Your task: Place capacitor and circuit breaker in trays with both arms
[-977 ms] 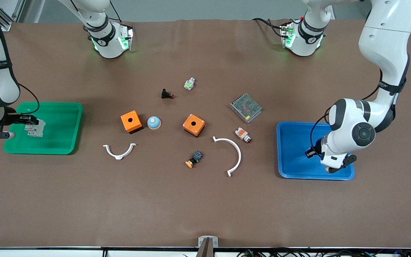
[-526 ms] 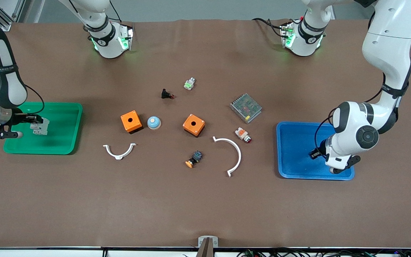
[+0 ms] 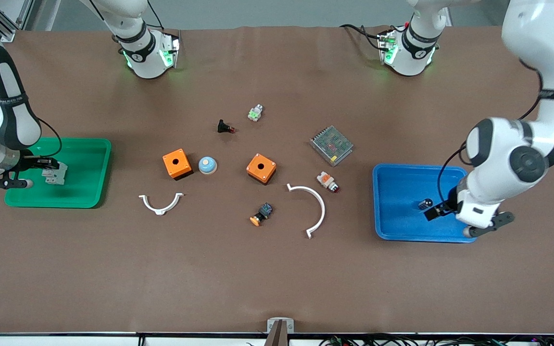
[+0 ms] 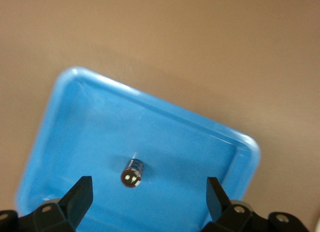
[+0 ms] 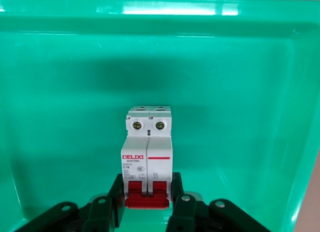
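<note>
The capacitor, a tiny black cylinder, lies loose on the floor of the blue tray at the left arm's end of the table. In the left wrist view it lies on the blue tray, below and clear of my left gripper. My left gripper hangs open and empty over the tray. My right gripper is shut on the white circuit breaker, low over the green tray. In the right wrist view the fingers clamp the circuit breaker at its red lever, inside the green tray.
Mid-table lie two orange boxes, a blue-white dome, a black push-button, a green-white part, a mesh power supply, a white-orange button, a black-blue switch and two white arcs.
My left gripper has opened, let the capacitor go into the blue tray and drawn away toward the left arm's end. My right gripper has shifted slightly with the circuit breaker over the green tray.
</note>
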Tool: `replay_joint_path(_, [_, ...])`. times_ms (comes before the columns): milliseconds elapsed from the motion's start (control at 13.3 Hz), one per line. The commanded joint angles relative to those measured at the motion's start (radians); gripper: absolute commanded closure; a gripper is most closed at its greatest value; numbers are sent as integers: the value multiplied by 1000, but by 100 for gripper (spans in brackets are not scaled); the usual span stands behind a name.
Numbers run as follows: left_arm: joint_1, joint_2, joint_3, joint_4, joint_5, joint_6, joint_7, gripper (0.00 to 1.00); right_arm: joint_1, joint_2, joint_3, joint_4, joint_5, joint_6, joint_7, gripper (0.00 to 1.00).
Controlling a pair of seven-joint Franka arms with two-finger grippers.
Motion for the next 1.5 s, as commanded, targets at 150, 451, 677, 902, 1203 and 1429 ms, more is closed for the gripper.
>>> replay_joint_path(150, [2,-102,-6,221,1,-322,137,0,-28,-25,25,2,-23,-17,9,0])
replay_joint_path(451, [4,-240,-6,234,-27,-471,240,0,42,-84,31,117,-25,-246,12,1])
replay_joint_path(677, [0,-321,-17,234,-36,-544,248,0,143,-111,33,304,-14,-526,187,2])
replay_joint_path(902, [-1,-378,-20,209,-62,-597,254,0,246,-153,34,416,59,-667,300,2])
replay_joint_path(1203, [-142,-446,124,105,-77,-594,254,0,380,-218,36,416,73,-689,484,1])
replay_joint_path(1429, [-141,-452,132,90,-82,-594,265,0,400,-256,34,421,147,-680,496,0])
